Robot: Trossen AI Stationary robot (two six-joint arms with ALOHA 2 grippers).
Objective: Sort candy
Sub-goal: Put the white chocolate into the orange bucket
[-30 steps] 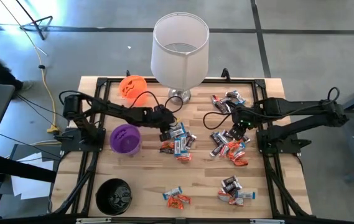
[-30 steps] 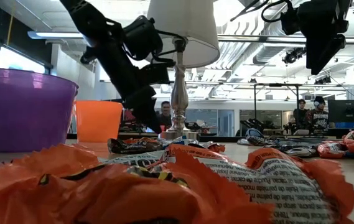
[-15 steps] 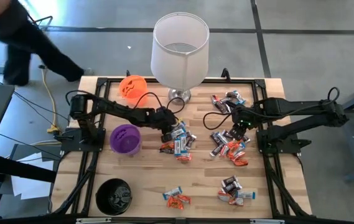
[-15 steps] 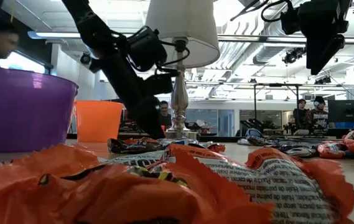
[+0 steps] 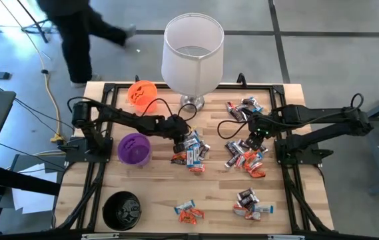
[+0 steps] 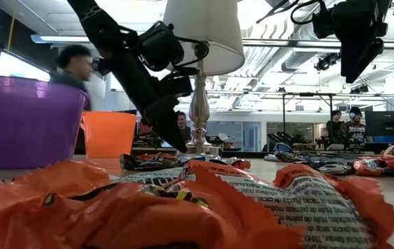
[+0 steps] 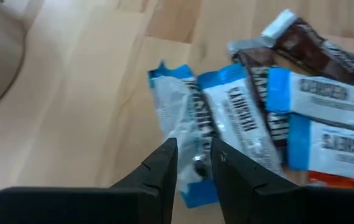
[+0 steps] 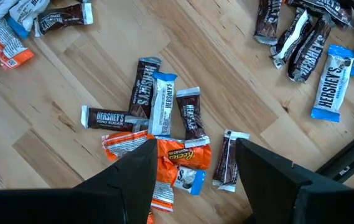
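Observation:
The candy lies in loose heaps on the wooden table (image 5: 156, 193). One heap is in the middle (image 5: 190, 152), one on the right (image 5: 246, 159), one at the far edge (image 5: 242, 107), and two small ones are near the front (image 5: 188, 212). My left gripper (image 5: 181, 141) is down at the middle heap's far left side, shut on a silver-blue candy (image 7: 180, 118). My right gripper (image 5: 254, 141) hangs open, high above the right heap (image 8: 164, 143), touching nothing. My left gripper pinches the silver-blue candy's near end (image 7: 195, 163) between its two fingertips (image 7: 164, 163). The fingers slant down from the table's left side. The candy's far part (image 7: 170, 93) lies flat on the wood beside the other sweets.
An orange cup (image 5: 142, 93) stands far left, a purple cup (image 5: 134, 148) left of the middle heap and a black cup (image 5: 121, 210) near left. A table lamp with a white shade stands at the far middle. A person (image 5: 76, 33) is beyond the far left corner.
My left gripper has moved slightly; the right has not moved. Neither has visibly opened or shut. The person beyond the table's far left corner has walked along toward the right.

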